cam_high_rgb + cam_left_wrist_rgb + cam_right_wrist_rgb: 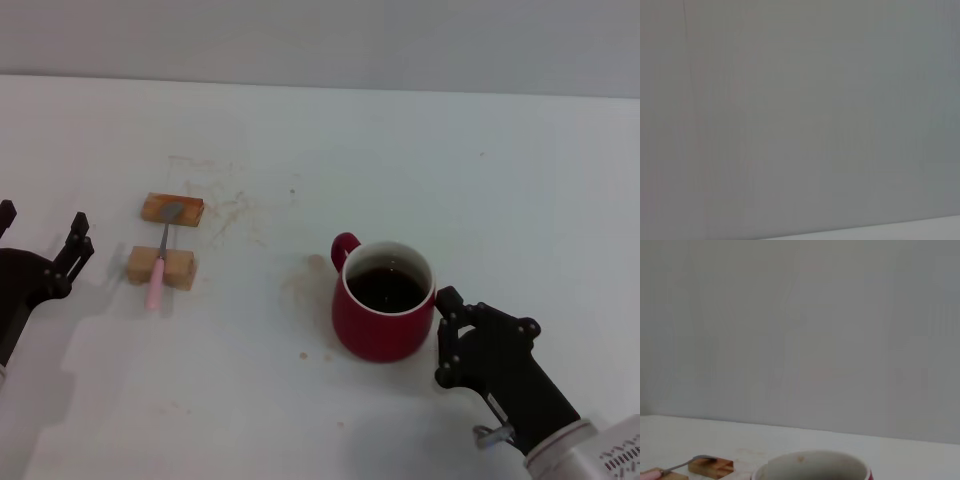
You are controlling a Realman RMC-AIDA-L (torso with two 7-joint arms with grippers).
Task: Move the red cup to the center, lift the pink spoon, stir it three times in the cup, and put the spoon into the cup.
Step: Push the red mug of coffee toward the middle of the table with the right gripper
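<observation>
**Right gripper at the red cup, spoon lying on its blocks**

The red cup (pixel 385 300) is standing upright on the white table (pixel 480 170), roughly midway between the side edges and toward the near edge, with its loop handle pointing toward the far-left corner. Dark liquid is sitting inside its white inner wall. In the right wrist view only the cup's rim (pixel 812 466) is showing, close in front of the camera.

The right gripper (pixel 447 335) is resting against the cup's right side, its black fingers (pixel 450 305) touching the red wall just under the rim. They are closed and only lying against the cup, not clamping it.

The pink spoon (pixel 160 262) is lying well to the left of the cup, bridging two tan wooden blocks (pixel 172 209): its grey bowl is sitting on the farther block and its pink handle is crossing the nearer one, pointing toward the near edge.

The left gripper (pixel 45 245) is hovering near the table's left edge, just left of the blocks, with its fingers spread apart and holding nothing.
</observation>
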